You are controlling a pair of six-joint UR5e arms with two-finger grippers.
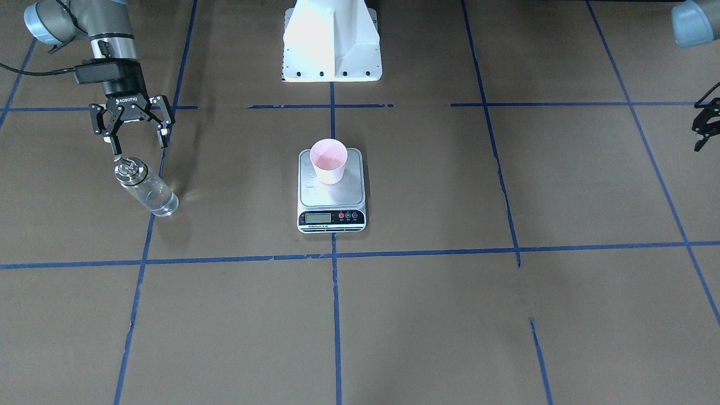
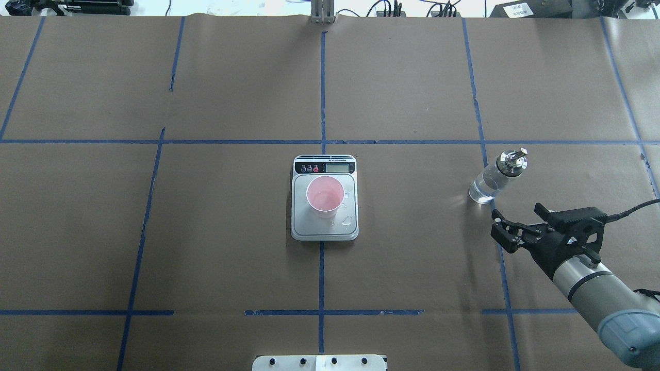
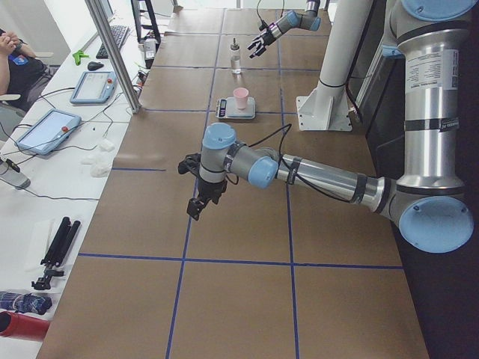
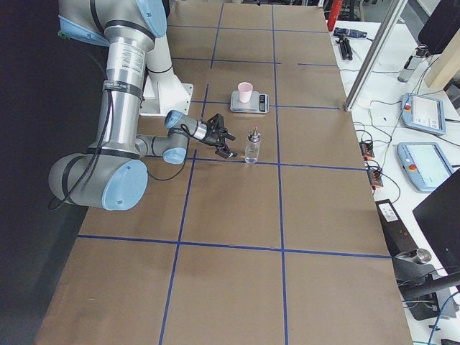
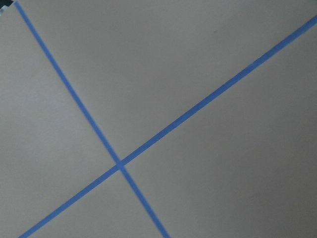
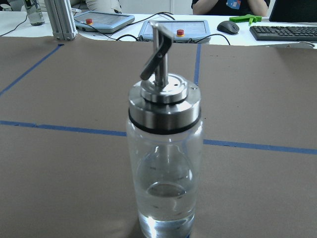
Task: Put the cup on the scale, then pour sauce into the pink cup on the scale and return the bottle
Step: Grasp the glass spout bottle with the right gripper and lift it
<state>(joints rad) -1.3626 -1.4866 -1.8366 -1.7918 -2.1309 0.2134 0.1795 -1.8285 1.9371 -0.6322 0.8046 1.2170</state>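
Observation:
The pink cup (image 1: 329, 160) stands upright on the scale (image 1: 332, 197), and the same cup (image 2: 325, 197) sits in the middle of the silver platform (image 2: 314, 232). No sauce can be seen in it. The glass bottle (image 1: 145, 188) stands upright on the paper, apart from the scale, with some liquid left in the bottle (image 6: 165, 163). My right gripper (image 1: 138, 140) is open and empty, drawn back a little from the bottle (image 2: 495, 178) and touching nothing. My left gripper (image 1: 710, 135) hangs at the view's edge, far from everything, one finger splayed as if open.
A few droplets (image 2: 348, 221) lie on the scale platform beside the cup. The white robot base (image 1: 332, 42) stands behind the scale. Blue tape lines (image 5: 119, 163) cross the brown paper. Tablets, a keyboard and a seated person (image 6: 225, 5) are beyond the table's far edge.

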